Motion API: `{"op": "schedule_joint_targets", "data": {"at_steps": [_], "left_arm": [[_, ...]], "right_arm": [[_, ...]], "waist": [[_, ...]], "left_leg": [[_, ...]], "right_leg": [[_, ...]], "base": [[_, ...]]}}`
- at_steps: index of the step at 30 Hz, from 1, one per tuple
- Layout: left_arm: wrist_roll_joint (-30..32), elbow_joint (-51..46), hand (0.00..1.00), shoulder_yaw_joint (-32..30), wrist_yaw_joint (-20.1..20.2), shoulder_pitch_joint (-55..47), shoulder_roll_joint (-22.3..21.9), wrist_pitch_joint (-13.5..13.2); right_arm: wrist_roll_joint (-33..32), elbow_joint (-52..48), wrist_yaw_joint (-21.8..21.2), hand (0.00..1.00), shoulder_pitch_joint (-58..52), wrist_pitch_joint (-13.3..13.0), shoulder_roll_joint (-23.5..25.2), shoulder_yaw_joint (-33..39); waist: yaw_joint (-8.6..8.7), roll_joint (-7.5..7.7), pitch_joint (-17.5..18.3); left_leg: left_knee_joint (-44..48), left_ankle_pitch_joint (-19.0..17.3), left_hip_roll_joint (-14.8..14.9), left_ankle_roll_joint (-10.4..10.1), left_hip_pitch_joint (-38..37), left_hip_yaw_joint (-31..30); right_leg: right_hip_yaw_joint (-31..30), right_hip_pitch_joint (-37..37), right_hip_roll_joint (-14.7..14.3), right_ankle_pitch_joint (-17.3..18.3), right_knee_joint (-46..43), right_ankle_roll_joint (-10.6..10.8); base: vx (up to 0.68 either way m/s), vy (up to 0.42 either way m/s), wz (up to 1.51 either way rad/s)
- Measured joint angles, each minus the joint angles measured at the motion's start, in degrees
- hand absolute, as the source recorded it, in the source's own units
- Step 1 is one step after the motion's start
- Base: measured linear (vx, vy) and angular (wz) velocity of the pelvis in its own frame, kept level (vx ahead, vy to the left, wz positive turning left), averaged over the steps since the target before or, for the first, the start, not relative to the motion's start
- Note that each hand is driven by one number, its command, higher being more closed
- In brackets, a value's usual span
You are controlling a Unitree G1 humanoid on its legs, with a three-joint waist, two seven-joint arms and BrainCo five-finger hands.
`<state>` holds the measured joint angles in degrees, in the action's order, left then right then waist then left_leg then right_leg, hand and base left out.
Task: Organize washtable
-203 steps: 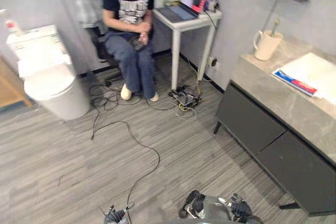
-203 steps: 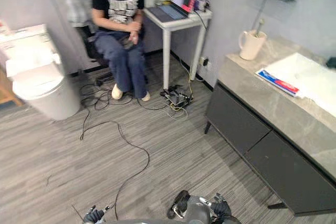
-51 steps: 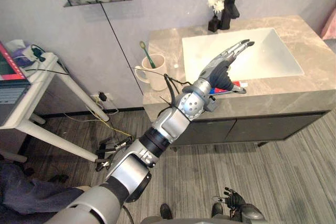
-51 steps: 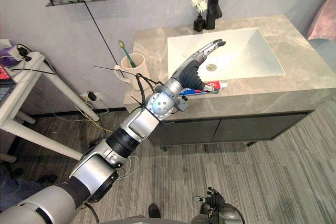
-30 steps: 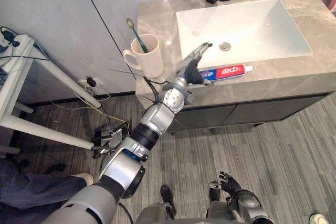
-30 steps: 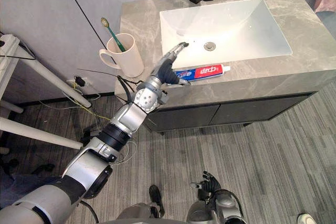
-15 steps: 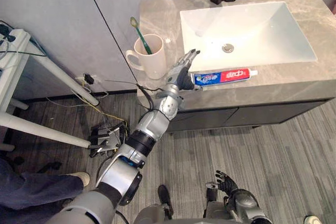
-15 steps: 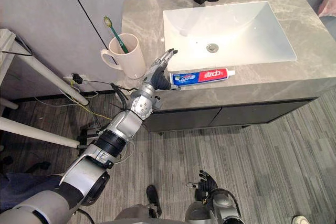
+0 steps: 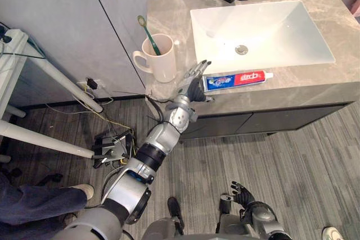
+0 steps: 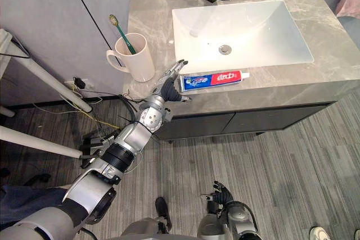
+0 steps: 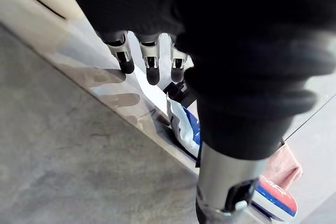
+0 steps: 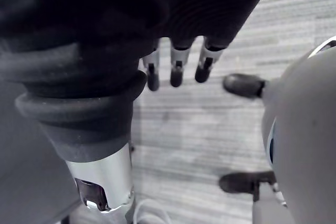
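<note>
A red, white and blue toothpaste tube (image 9: 236, 78) is lying flat along the washstand's (image 9: 169, 12) front edge. A cream mug (image 9: 163, 63) is standing upright near the left edge, holding a green toothbrush (image 9: 147, 33).

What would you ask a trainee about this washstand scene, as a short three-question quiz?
1. True or false: the toothbrush stands in the mug.
2. Where does the toothpaste tube lie? A: on the floor. B: on the countertop, between the sink and the front edge. C: in the mug.
3. Fill in: the left hand, near the tube's end, has its fingers ____.

Key: 1 true; 2 B; 3 straight.
</note>
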<state>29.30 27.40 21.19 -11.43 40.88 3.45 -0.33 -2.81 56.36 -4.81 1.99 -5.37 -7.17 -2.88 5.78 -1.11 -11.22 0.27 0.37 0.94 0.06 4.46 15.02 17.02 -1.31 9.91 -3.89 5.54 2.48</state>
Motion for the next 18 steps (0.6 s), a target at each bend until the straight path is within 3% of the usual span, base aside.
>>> {"op": "schedule_joint_targets", "data": {"at_steps": [9, 18], "left_arm": [[-2.2, -2.0, 0.00, 1.3, -0.6, 0.1, -0.1, 0.1], [-2.7, -7.9, 0.00, 5.8, 0.3, 1.4, -3.3, -0.3]], "right_arm": [[0.0, 0.4, 0.0, 0.00, 0.0, 0.0, 0.0, 0.2], [-0.6, 1.1, -0.1, 0.00, -1.2, 0.0, 0.5, 1.2]], "waist": [[-0.06, -0.17, 0.0], [-0.08, -0.74, -0.1]], "left_leg": [[0.4, 0.0, 0.0, 0.0, 1.1, -0.5], [1.3, 0.0, -0.1, 0.0, 2.1, -0.6]], "right_leg": [[0.1, -0.6, 0.1, -0.2, -0.5, 0.4], [-0.5, -2.1, 1.1, 0.0, -2.6, 1.8]], "base": [[-0.01, -0.004, 0.02], [-0.05, 0.007, 0.00]]}}
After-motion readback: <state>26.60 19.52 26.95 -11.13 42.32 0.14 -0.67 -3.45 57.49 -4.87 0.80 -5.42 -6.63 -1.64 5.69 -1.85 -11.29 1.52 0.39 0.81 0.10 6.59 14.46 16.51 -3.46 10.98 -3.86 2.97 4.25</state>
